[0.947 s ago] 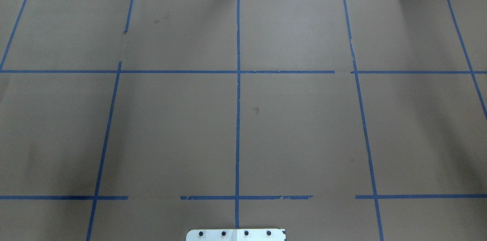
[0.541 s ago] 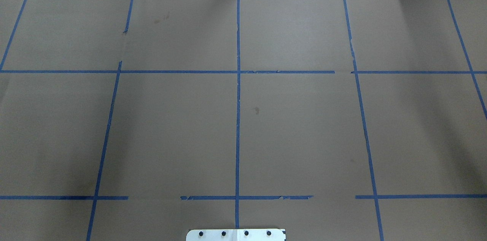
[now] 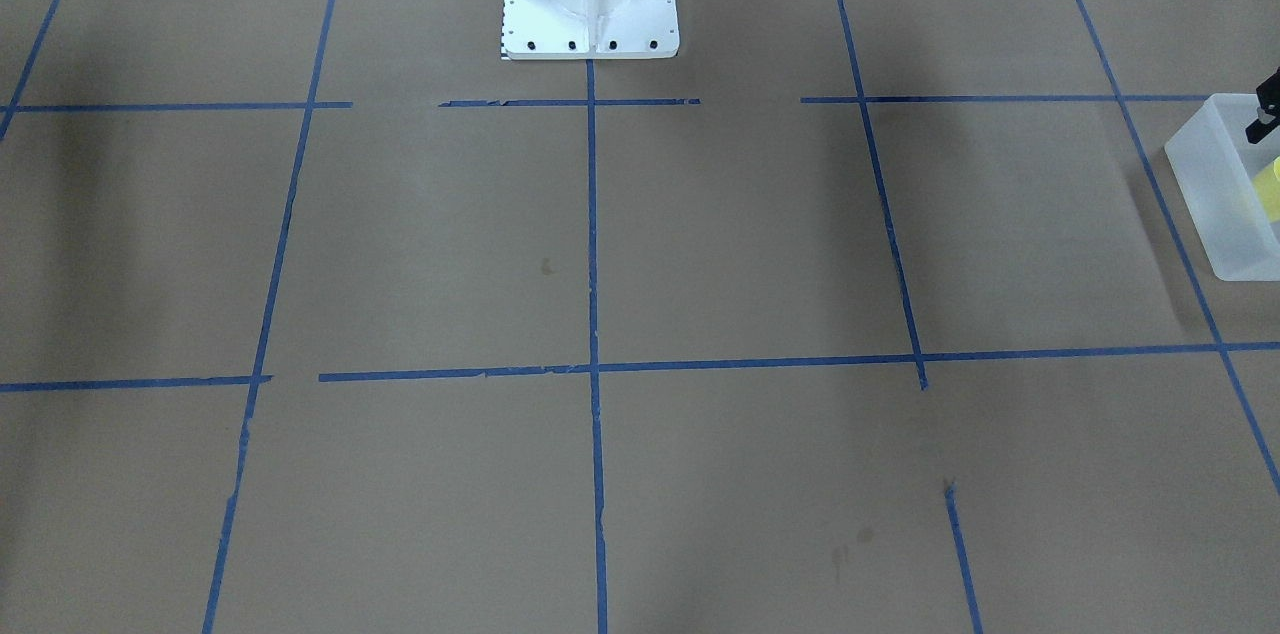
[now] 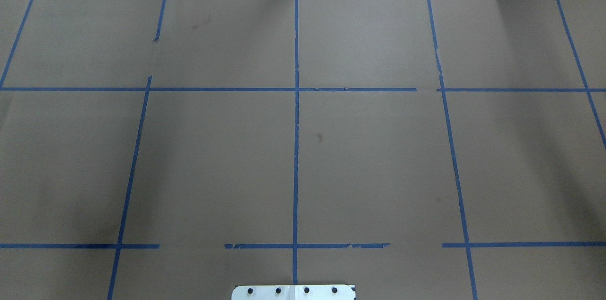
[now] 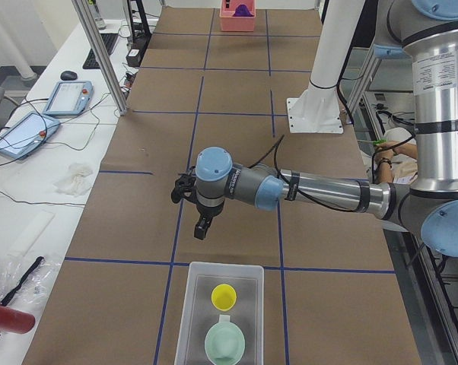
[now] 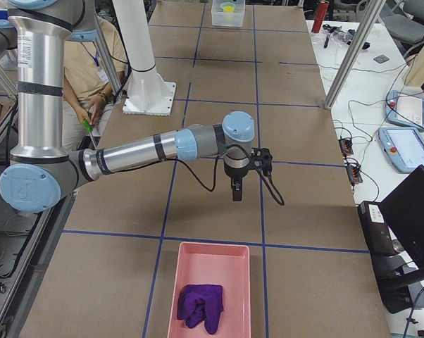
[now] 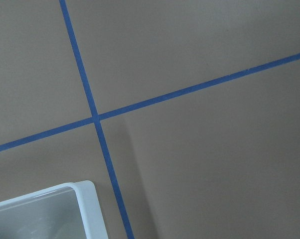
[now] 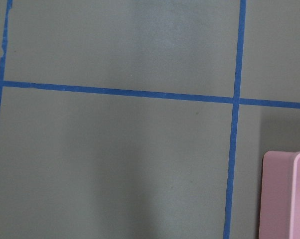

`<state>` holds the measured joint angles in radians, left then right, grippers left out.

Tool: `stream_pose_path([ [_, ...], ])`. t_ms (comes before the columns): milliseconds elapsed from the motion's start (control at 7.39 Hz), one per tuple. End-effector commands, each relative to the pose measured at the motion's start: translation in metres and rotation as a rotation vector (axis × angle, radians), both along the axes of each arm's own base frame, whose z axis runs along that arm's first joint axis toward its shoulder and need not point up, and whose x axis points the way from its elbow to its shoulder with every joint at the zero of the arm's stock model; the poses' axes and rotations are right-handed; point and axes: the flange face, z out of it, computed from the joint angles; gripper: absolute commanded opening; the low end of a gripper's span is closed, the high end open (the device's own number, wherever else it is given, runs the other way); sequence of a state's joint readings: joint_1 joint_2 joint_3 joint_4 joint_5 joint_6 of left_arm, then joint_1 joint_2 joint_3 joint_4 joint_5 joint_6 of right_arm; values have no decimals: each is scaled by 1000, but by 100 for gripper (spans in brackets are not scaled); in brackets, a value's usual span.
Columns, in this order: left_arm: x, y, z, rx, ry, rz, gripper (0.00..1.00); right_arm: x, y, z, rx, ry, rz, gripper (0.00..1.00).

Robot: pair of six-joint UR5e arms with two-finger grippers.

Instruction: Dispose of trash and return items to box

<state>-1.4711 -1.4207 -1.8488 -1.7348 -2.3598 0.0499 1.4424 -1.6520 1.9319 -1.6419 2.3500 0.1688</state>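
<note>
Can't tell if my left fingers [image 5: 203,226] or right fingers [image 6: 236,191] are spread or pressed together. Both hang above the tabletop [image 5: 229,99]. Tall bright-yellow plastic cup [image 5: 224,296] & pale mint-green round plastic bowl [image 5: 225,344] sit inside the frosted white rectangular plastic tub [image 5: 182,323], near the left fingers.

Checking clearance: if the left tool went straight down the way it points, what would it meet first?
Most likely the brown table paper, just short of the white tub. Nothing else shows beneath the left tool, though depth is uncertain.
</note>
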Motion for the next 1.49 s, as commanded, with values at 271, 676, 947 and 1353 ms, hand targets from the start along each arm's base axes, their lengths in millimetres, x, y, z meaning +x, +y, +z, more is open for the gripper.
stream_pose_path([
  [271, -4, -1, 2, -3, 1, -5, 100, 1, -1, -3, 9, -3, 2, 100],
  [676, -4, -13, -7, 13, 4, -9, 100, 1, -1, -1, 6, -1, 4, 100],
  [947, -3, -22, -9, 14, 3, -9, 100, 0, -1, -1, 5, -2, 5, 100],
  [1353, -6, -15, 1, -125, -12, -11, 100, 1, 0, -2, 2, -9, 5, 100],
])
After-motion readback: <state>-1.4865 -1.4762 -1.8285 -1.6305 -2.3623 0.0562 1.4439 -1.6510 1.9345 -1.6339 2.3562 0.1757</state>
